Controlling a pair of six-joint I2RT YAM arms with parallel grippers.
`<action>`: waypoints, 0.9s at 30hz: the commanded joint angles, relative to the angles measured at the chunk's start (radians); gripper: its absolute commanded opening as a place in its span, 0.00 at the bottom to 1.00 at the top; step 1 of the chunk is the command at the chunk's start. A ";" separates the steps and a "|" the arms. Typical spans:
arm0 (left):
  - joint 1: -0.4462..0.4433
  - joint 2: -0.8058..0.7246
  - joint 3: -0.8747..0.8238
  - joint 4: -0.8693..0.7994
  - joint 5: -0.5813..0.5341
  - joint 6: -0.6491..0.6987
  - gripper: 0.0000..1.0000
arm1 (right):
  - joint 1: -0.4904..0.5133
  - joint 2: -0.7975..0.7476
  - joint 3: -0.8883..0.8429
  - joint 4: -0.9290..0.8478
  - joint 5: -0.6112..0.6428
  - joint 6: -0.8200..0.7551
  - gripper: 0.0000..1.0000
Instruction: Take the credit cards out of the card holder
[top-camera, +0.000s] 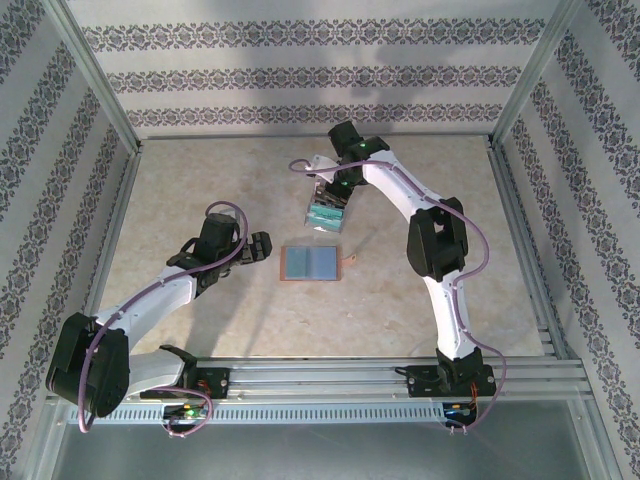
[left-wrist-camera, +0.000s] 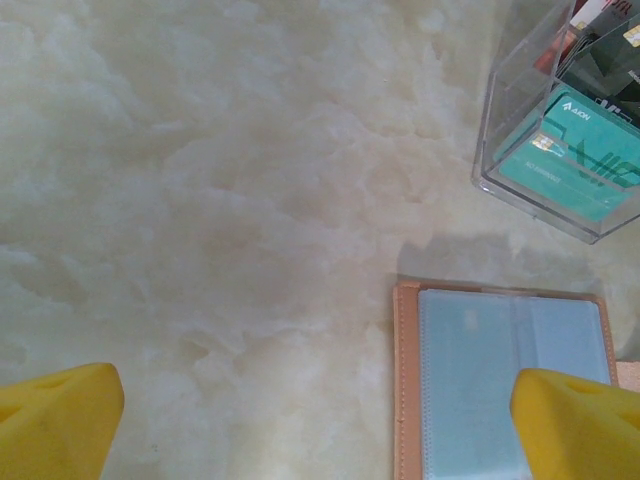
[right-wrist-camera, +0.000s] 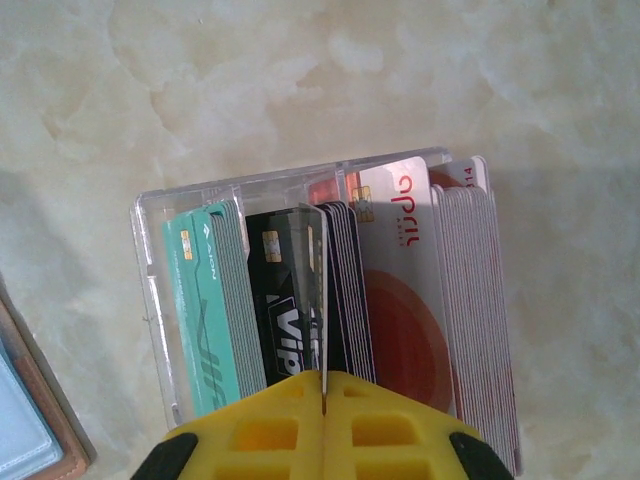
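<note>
The card holder (top-camera: 312, 264) lies open and flat on the marble table, blue-grey inside with a brown rim, and its small tab sticks out at its right edge. It shows in the left wrist view as the card holder (left-wrist-camera: 505, 380) and at the lower left of the right wrist view (right-wrist-camera: 30, 425). My right gripper (right-wrist-camera: 323, 388) is shut on a dark credit card (right-wrist-camera: 316, 280), held edge-on over the black stack in a clear box (right-wrist-camera: 148, 300). My left gripper (left-wrist-camera: 315, 440) is open just left of the holder, touching nothing.
The clear plastic box (top-camera: 325, 212) stands behind the holder with teal (right-wrist-camera: 205, 300), black and white-and-red (right-wrist-camera: 405, 300) card stacks in separate compartments. Patterned walls and metal rails (top-camera: 400, 375) ring the table. Bare marble lies left of the holder.
</note>
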 joint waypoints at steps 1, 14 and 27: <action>0.016 -0.020 -0.009 -0.019 0.011 -0.016 0.99 | -0.013 0.046 0.037 -0.033 0.017 -0.007 0.14; 0.027 -0.022 -0.004 -0.019 0.020 -0.016 0.99 | -0.010 -0.019 0.052 -0.018 0.014 0.115 0.36; 0.062 -0.043 -0.050 0.017 0.016 -0.065 0.99 | 0.148 -0.242 -0.200 0.035 0.250 0.665 0.56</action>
